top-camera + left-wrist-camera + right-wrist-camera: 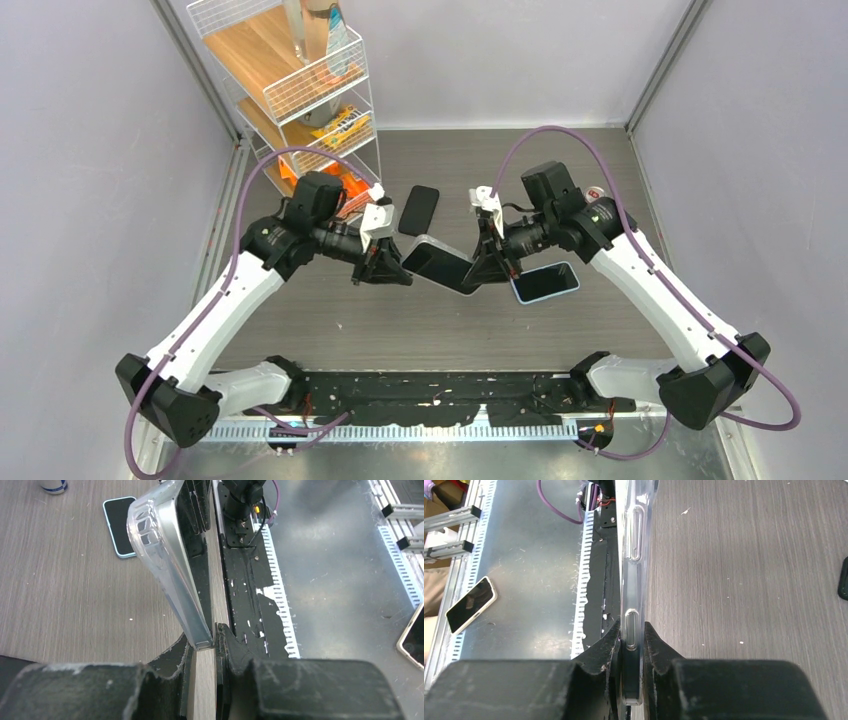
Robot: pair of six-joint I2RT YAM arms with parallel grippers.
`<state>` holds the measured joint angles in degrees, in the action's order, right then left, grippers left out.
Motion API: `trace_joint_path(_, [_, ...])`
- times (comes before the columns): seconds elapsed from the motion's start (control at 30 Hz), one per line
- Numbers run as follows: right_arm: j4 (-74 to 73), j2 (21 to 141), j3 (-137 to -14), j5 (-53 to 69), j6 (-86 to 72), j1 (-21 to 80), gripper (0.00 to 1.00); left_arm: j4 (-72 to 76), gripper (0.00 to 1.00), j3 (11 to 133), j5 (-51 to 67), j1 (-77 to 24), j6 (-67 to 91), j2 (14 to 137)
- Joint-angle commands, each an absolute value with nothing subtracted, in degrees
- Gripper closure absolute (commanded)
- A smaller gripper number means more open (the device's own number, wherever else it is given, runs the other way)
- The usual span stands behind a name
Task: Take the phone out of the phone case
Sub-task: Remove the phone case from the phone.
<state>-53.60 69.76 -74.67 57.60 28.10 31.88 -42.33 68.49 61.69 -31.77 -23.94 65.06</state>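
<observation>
Closest to me, past the arm bases, a spare handset (471, 602) lies on the metal ledge, out of the way. Just beyond it, both arms meet above the table (330, 310), with the phone case (165, 555) slung between them, tilted and held off the wood.

The left gripper (215, 636) is pinched tight on one end corner of the clear shell. The right gripper (630, 636) is clamped on the long edge at the opposite end, right over a side button. The phone (435, 263) sits inside the case, dark screen up (I can't tell whether any corner has popped free yet).

As I judge it, the step in hand is peeling the shell off. That would go best if one gripper grips only the soft rim and bends it away from the glass. If both squeeze through shell and phone together, they only lock the two in place. Keeping the pair low would soften any drop.

Further back, a blue-rimmed phone (545, 282) lies just beside the right gripper, and a black phone (420, 208) lies behind. A wire rack (300, 90) stands in the far left corner.
</observation>
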Motion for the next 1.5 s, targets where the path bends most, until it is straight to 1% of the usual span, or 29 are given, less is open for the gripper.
trace_joint_path(0.0, [-47.09, 68.68, -74.40, 64.10, 25.75, 32.82, 0.95, -41.52, 1.00, 73.22, 65.48, -34.53, -32.37, 66.88])
trace_joint_path(0.2, [-45.58, 68.60, -72.91, 66.87, 24.09, 32.78, 0.95, -47.23, 1.00, 76.06, 65.78, -35.57, -42.04, 68.29])
trace_joint_path(0.4, [-42.93, 68.99, -71.62, 69.74, 21.18, 32.74, 0.95, -50.49, 1.00, 77.18, 66.14, -35.86, -48.51, 69.55])
trace_joint_path(0.67, [-38.97, 68.51, -70.11, 72.50, 16.49, 32.82, 0.95, -51.67, 1.00, 78.40, 63.33, -36.13, -52.12, 71.61])
trace_joint_path(1.07, [-39.52, 66.39, -69.40, 70.84, 17.54, 32.66, 0.94, -51.95, 1.00, 78.22, 58.23, -35.72, -55.05, 71.63])
trace_joint_path(1.3, [-40.50, 65.35, -69.92, 68.48, 18.74, 31.58, 0.95, -53.43, 0.84, 76.09, 56.62, -33.23, -55.61, 68.59])
trace_joint_path(1.43, [-41.82, 64.73, -70.80, 64.68, 20.29, 31.48, 0.94, -54.06, 0.68, 75.26, 56.95, -31.33, -52.42, 66.38])
trace_joint_path(1.47, [-41.91, 64.57, -71.12, 64.25, 20.34, 31.47, 0.95, -54.75, 0.59, 75.23, 57.08, -30.88, -51.99, 65.77])
